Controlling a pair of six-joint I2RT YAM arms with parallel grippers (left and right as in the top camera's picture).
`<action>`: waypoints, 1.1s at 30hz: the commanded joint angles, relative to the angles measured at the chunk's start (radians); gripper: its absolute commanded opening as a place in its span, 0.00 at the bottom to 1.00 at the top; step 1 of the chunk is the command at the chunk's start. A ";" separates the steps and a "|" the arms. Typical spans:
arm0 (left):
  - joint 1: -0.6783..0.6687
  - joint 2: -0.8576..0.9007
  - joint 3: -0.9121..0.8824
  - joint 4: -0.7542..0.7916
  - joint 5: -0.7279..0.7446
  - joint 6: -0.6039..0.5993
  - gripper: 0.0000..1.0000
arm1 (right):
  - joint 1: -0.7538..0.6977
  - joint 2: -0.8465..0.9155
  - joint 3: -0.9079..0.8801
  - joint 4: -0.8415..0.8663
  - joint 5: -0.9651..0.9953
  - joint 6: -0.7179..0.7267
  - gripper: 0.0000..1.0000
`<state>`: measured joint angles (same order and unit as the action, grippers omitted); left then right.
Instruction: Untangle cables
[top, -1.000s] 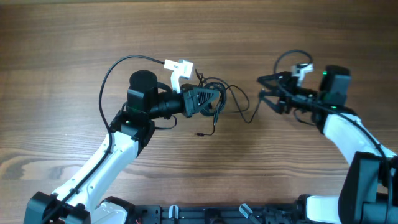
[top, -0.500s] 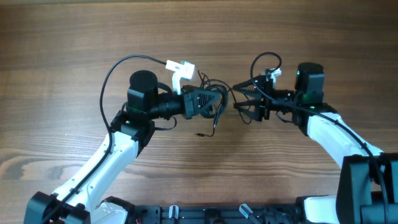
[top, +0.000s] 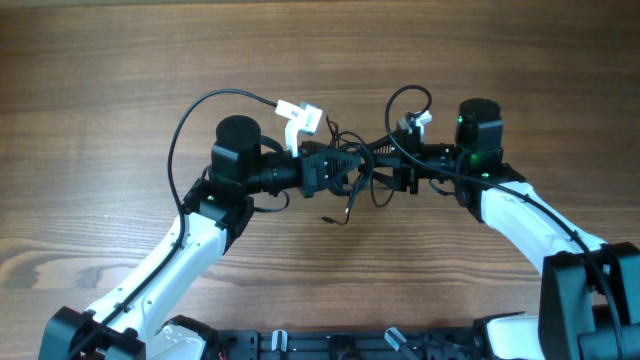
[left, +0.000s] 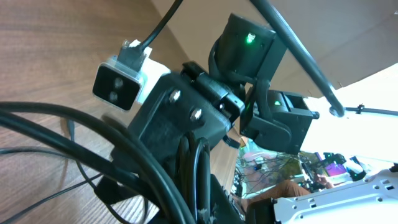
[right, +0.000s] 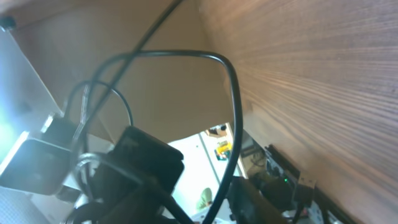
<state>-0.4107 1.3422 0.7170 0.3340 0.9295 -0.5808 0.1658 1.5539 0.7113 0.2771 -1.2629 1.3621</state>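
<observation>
1. Left arm (top: 195, 235) reaches in from the near left over the wooden worktop (top: 100, 70). Left jaws are clenched on the cables (top: 350, 190).
2. Cables: a thin black bunch at mid-worktop, sitting between the two sets of jaws. One strand trails toward the near side, and its small plug end (top: 328, 217) hangs above the wood.
3. Right jaws are at the bunch from the right, close to the left jaws. They are still partly open; whether they are closing, I cannot tell.
4. Right arm (top: 520, 215) enters from the near right.
</observation>
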 joint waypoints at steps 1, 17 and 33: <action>-0.004 -0.022 0.003 0.063 0.016 0.026 0.04 | 0.035 0.019 0.005 0.002 0.006 0.027 0.16; -0.004 -0.022 0.003 0.096 0.290 0.021 0.04 | -0.106 0.020 0.004 -0.213 0.926 -0.413 0.04; -0.004 -0.022 0.003 0.096 0.293 0.028 0.04 | -0.418 0.020 0.004 -0.365 1.210 -0.503 0.57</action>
<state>-0.4255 1.4006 0.6926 0.3904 0.9985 -0.5842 -0.0807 1.5124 0.7410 -0.0872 -0.5461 0.8417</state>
